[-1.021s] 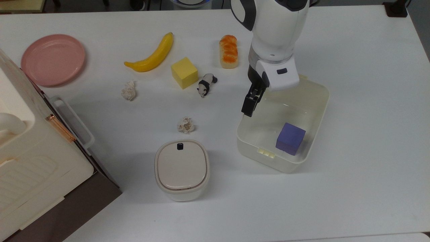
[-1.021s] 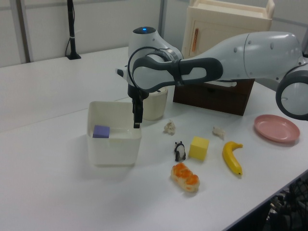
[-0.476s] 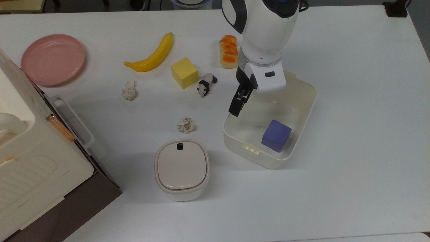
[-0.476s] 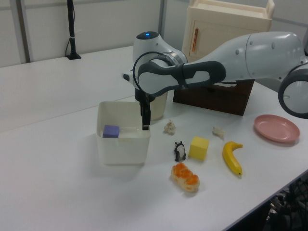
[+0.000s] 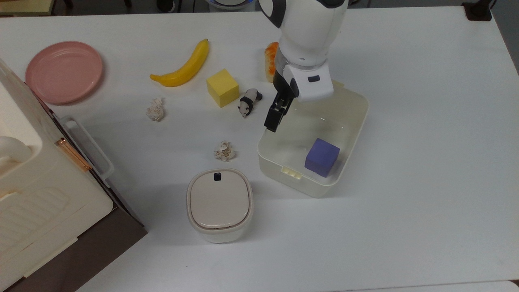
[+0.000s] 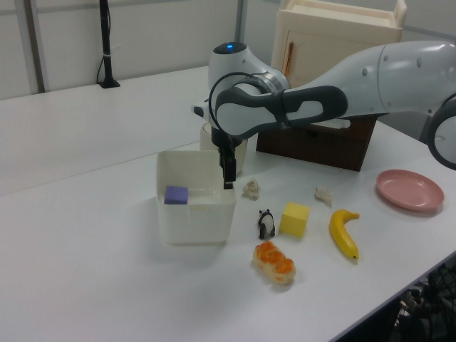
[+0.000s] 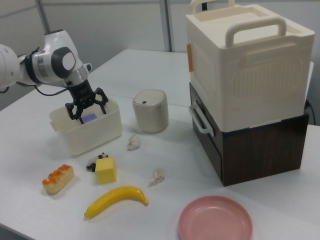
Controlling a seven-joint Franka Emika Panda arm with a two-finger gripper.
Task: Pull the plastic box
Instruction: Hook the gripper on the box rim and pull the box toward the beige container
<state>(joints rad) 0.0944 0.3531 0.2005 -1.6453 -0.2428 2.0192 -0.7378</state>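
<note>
Gripper (image 5: 275, 115) is hanging fingers-down at the rim of the box (image 5: 357, 121), on the wall facing the panda (image 5: 249, 101). In the right view its fingers (image 7: 71, 111) are standing spread apart, clamped on nothing. The box is sitting open on the white table (image 5: 425, 162), near the middle of the top view, just to the top view's right of the panda and up and right of the lidded bin (image 5: 219, 202), with a purple cube (image 5: 322, 151) lying inside it. Bread (image 5: 271, 56) is resting just beyond the box, partly behind the arm.
</note>
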